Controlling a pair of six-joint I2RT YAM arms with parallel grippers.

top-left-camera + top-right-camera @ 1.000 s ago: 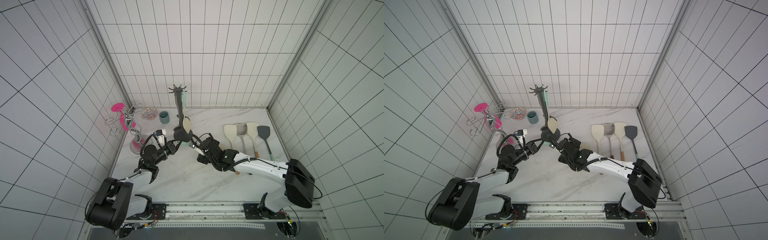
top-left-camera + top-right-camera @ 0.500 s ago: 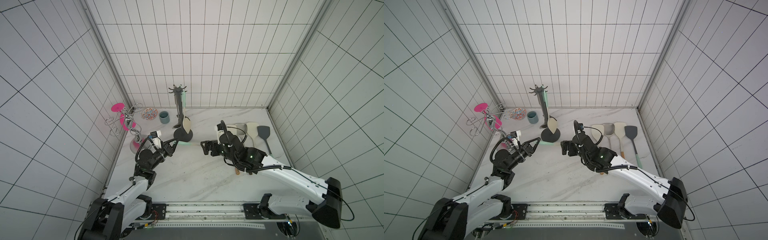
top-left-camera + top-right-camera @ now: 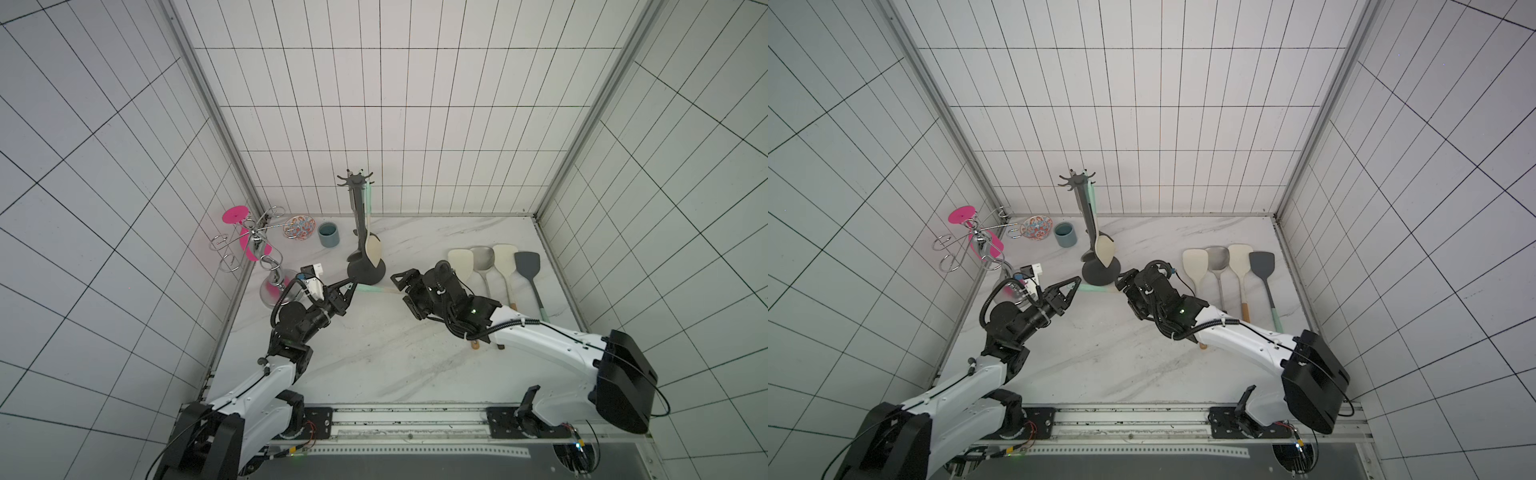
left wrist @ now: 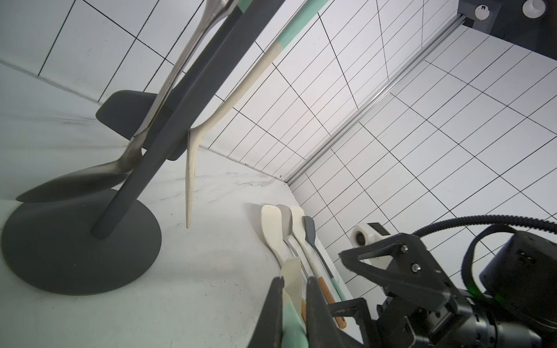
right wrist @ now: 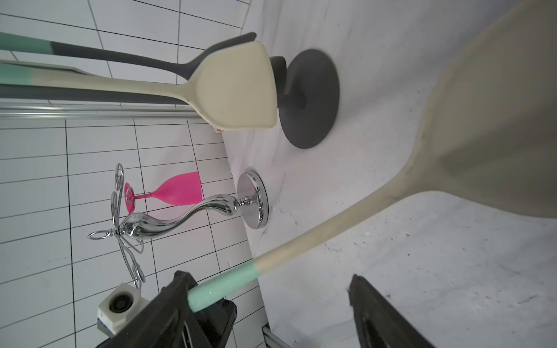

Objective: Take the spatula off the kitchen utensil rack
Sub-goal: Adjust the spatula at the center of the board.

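- The wrist and top views show me the grasp: my left tool (image 4: pixel 295 280) is clenched on the mint handle of the spatula (image 5: pixel 301 241).
- In both top views the spatula is held up in the air, just in front of the rack (image 3: pixel 365 272) base and off its hooks.
- My right tool (image 3: pixel 401 293) stands released near the blade end.
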